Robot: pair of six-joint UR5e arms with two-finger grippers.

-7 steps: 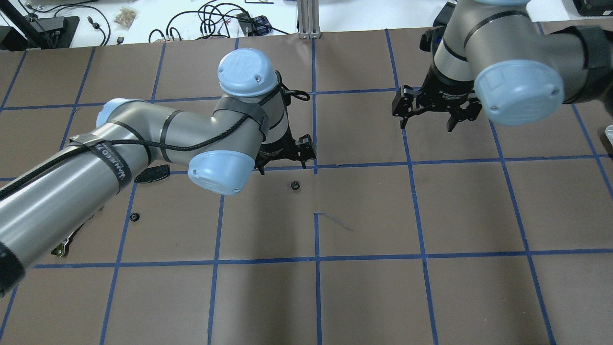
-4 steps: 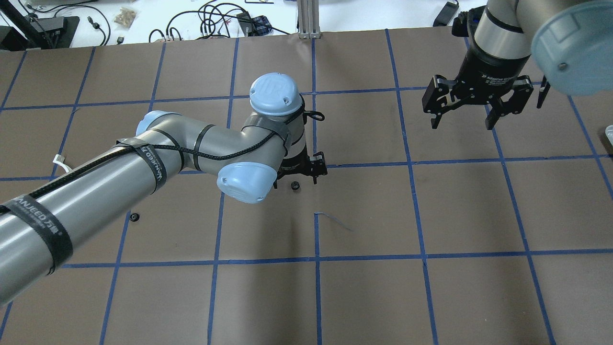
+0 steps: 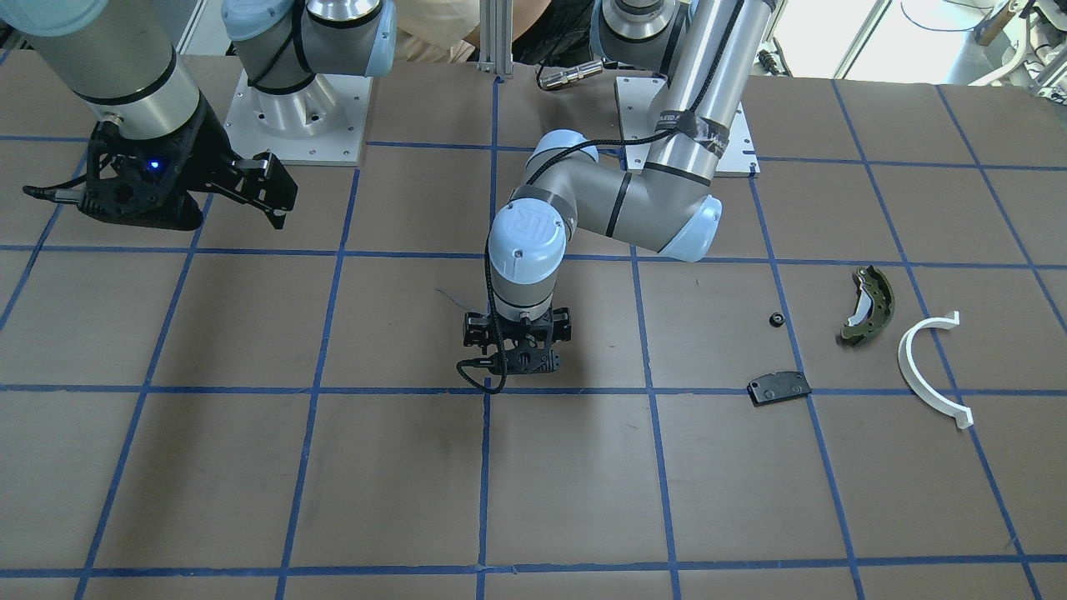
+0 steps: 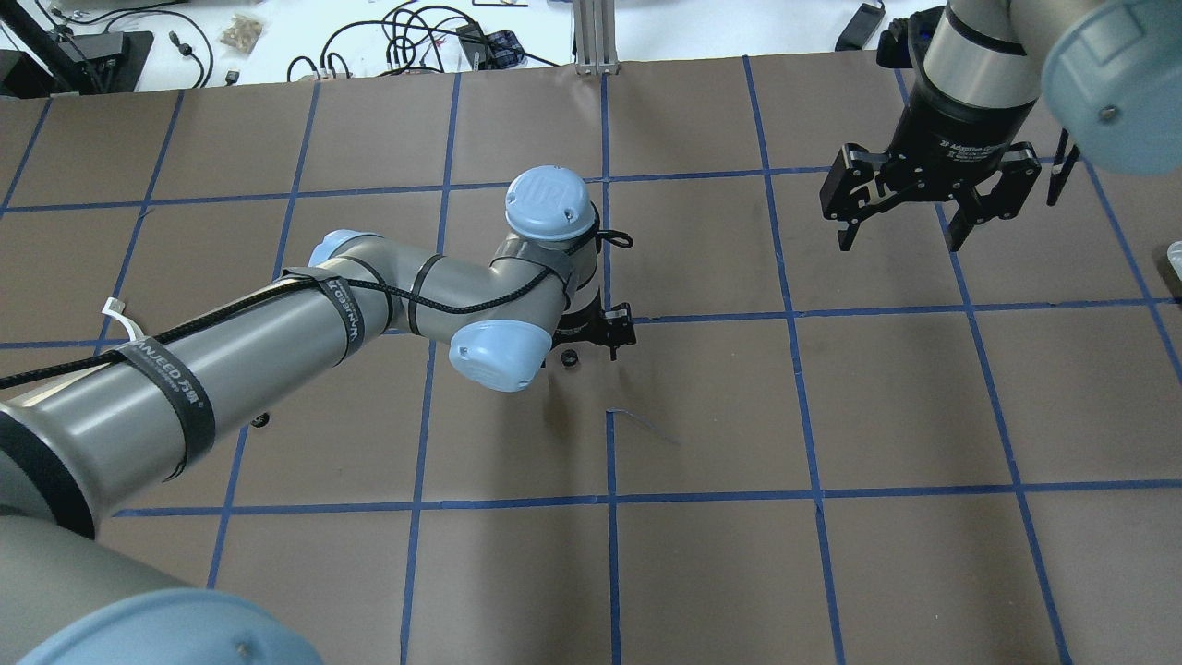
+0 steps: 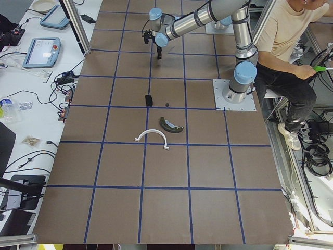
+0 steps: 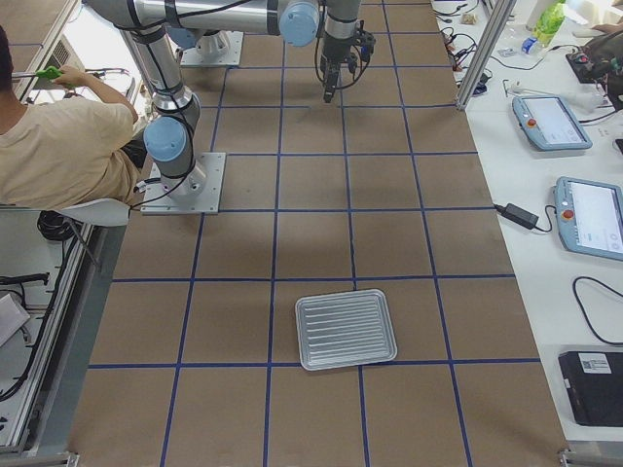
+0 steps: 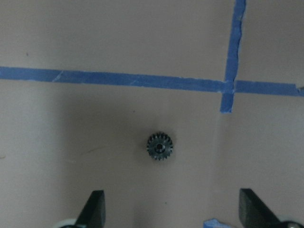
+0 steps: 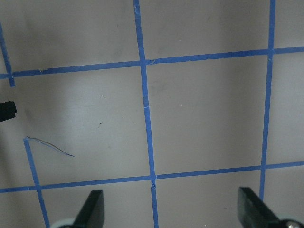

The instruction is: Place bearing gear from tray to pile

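A small dark bearing gear [image 4: 570, 356] lies on the brown table near a blue tape crossing. In the left wrist view the gear [image 7: 159, 146] lies flat, just ahead of the fingertip line. My left gripper [image 4: 580, 348] hangs over it, open and empty, and it also shows in the front view [image 3: 518, 367], where the gear is hidden. The pile lies on my left: an olive brake shoe [image 3: 869, 305], a white half-ring [image 3: 929, 367], a black pad [image 3: 778, 387]. My right gripper [image 4: 903, 242] is open and empty, far from the gear.
A second small gear [image 3: 775, 318] lies beside the pile. A grey metal tray [image 6: 346, 329] stands at the table's right end. An operator sits behind the robot base. Cables and devices lie beyond the far table edge.
My left gripper has moved right and toward the gear until it is over it. My right gripper has moved right and up. The gear has not moved.
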